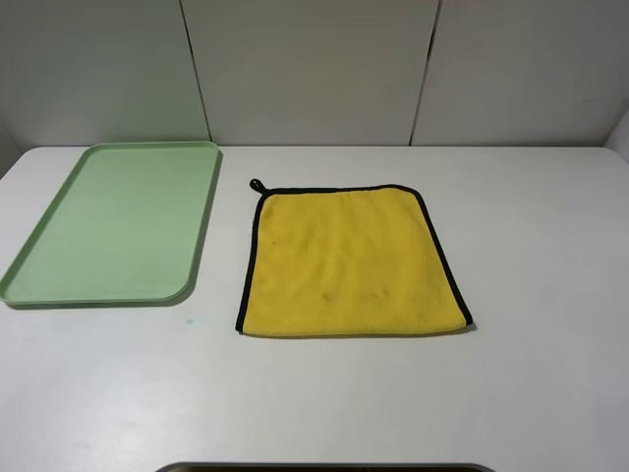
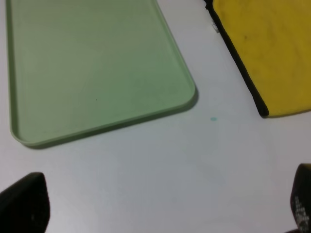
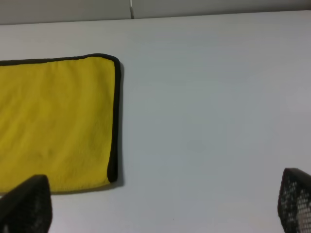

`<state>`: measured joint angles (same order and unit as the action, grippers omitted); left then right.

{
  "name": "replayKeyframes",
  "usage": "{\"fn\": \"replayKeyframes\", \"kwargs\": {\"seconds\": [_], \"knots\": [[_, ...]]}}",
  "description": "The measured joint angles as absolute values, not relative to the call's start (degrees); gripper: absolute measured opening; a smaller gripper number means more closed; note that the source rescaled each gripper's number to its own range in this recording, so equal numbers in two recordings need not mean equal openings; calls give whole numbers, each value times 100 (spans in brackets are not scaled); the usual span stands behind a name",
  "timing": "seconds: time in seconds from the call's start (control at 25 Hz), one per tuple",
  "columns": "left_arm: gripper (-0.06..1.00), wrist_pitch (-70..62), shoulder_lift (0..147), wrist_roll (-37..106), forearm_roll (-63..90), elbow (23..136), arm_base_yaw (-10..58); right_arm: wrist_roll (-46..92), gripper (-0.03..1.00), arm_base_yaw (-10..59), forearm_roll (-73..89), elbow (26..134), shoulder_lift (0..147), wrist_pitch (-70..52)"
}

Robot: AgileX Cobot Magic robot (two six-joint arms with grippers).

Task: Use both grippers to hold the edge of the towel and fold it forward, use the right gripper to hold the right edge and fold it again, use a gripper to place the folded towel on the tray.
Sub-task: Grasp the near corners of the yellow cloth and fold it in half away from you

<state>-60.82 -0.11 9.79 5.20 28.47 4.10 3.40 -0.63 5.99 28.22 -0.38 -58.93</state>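
Observation:
The yellow towel (image 1: pixel 349 261) lies flat and folded once on the white table, right of the pale-green tray (image 1: pixel 118 221). Black binding runs along its left, far and right sides, with a small loop (image 1: pixel 256 184) at the far left corner. Its plain yellow edge (image 1: pixel 354 332) faces the front. Neither arm shows in the high view. My left gripper (image 2: pixel 160 208) is open and empty over bare table, near the tray's front right corner (image 2: pixel 187 94) and the towel's front left corner (image 2: pixel 265 109). My right gripper (image 3: pixel 160 206) is open and empty, near the towel's front right corner (image 3: pixel 112 174).
The tray holds nothing. The white table (image 1: pixel 550 393) extends around the towel. Grey wall panels (image 1: pixel 314 69) stand behind the table. A dark rounded object (image 1: pixel 324 467) shows at the front edge of the high view. A tiny teal speck (image 2: pixel 213 119) lies on the table.

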Motion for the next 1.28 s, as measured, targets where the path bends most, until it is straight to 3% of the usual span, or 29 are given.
{"fn": "replayKeyframes", "kwargs": {"seconds": [1.0, 1.28], "knots": [[100, -6098, 35, 796, 489, 2926, 410, 340, 100, -63, 599, 2822, -38, -5893], [99, -6342, 1558, 926, 477, 3604, 410, 402, 100, -47, 594, 3378, 1288, -5804]]}}
